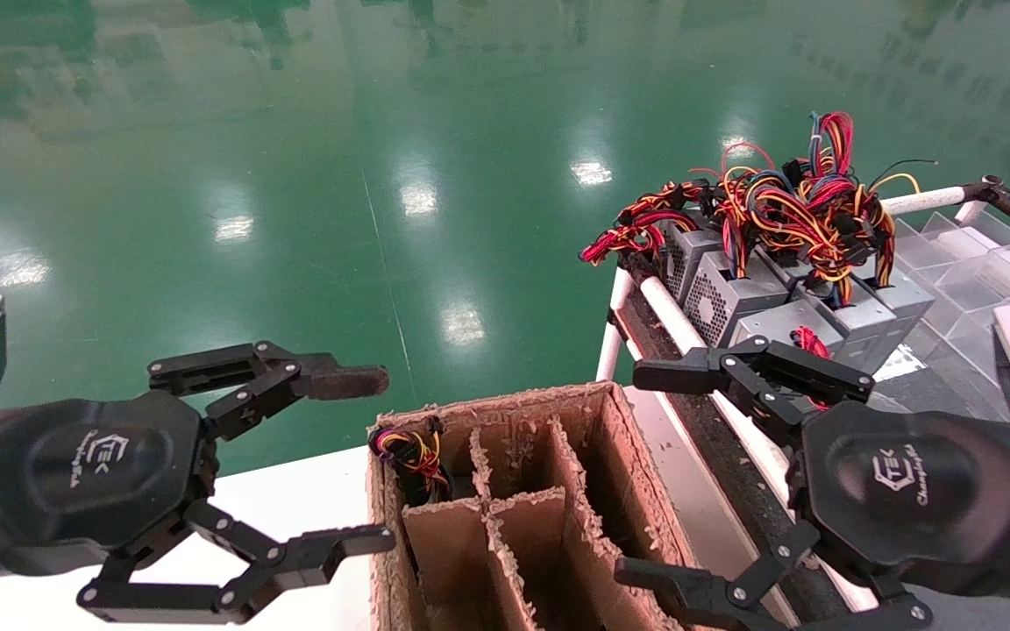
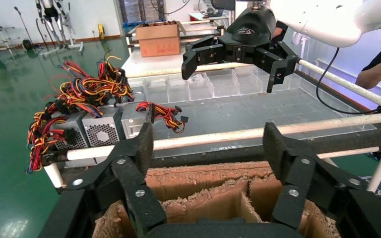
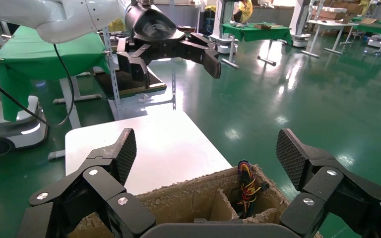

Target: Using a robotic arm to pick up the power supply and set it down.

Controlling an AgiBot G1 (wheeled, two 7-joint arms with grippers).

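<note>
Head view first: both grippers hang spread wide on either side of a tattered cardboard box (image 1: 610,456) with divider slots. The left gripper (image 1: 356,460) sits over the white table (image 1: 295,499), just off the box's left wall, holding nothing — one fingertip has a rusty-brown pad. The right gripper (image 1: 645,473), also spread and empty, hovers over the box's right edge and the dark strip of the rack (image 1: 645,302) beside it. The power supplies (image 1: 737,294) are grey metal boxes lined up on that rack, past the right gripper's upper finger and apart from it, with a big tangle of red, yellow, orange and blue wires (image 1: 785,202) piled on top. One wire bundle (image 1: 408,451) already sticks out of the box's far-left slot; the other slots look bare. Open green floor beyond the box's far edge, so plenty of room there. Both gripper bodies carry a white logo; I can read "TEK" and not much more.

Left wrist view: the left gripper's fingers (image 2: 139,148) frame the box's ragged edge, with a white rail just behind. The grey supplies (image 2: 101,131) sit at the rack's end, fan grilles facing the camera. The right gripper (image 2: 233,62) floats above clear plastic bins (image 2: 213,82). A brown carton (image 2: 158,39) farther back has red print I can't make out.

Right wrist view: spread pads (image 3: 126,153) over the box — the wire bundle (image 3: 248,186) pokes up from a corner slot. The left gripper (image 3: 171,62) hangs over the white table's far edge.
</note>
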